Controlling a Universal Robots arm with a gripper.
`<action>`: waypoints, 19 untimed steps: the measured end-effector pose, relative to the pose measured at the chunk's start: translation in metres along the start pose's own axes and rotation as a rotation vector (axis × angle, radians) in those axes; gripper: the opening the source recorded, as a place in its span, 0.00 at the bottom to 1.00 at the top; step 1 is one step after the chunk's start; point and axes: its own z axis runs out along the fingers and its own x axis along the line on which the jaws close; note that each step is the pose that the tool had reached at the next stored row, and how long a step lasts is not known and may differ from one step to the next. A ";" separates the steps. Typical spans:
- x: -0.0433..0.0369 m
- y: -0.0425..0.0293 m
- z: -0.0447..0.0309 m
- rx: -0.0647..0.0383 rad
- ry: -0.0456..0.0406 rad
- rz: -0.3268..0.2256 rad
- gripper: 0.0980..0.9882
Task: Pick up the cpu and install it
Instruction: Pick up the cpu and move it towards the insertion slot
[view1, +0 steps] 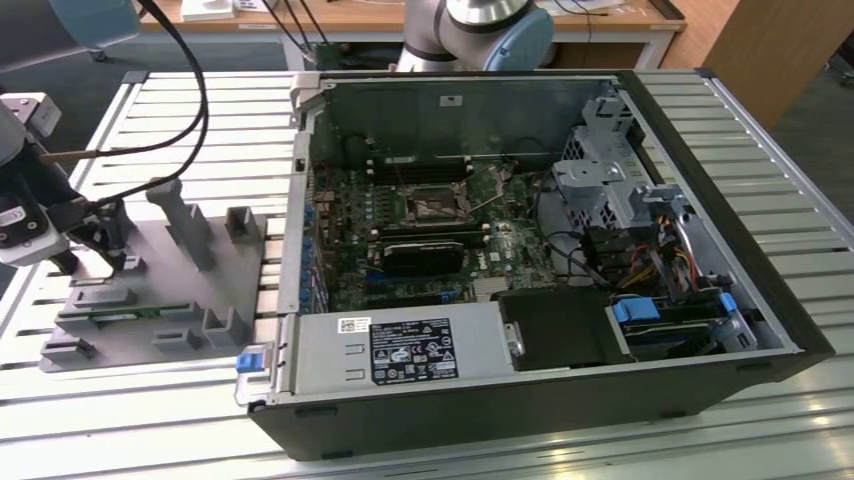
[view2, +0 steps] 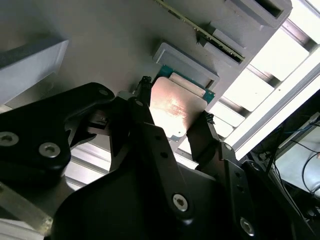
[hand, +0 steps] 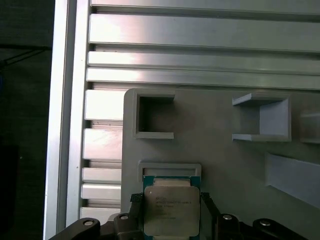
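Near one edge of the grey parts tray (view1: 174, 290), the cpu (hand: 171, 210) lies lid-up in a shallow framed pocket (hand: 170, 166), apparently to keep it square for pickup, the pincer (view2: 175, 100) straddling it, and gripping it.

We're in a robotics lab: an opened computer case (view1: 534, 410) lies on a slotted aluminium bench (view1: 214, 110), grey parts fixture (view1: 200, 285) just beside it, robot arm base (view1: 481, 30) and wooden desk (view1: 387, 18) behind it.
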 end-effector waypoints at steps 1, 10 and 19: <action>0.0000 0.0000 0.0000 0.000 0.0000 0.000 0.50; 0.0000 0.0001 -0.0044 0.000 0.0003 0.000 0.50; 0.0000 0.0005 -0.0117 -0.001 0.0002 0.000 0.50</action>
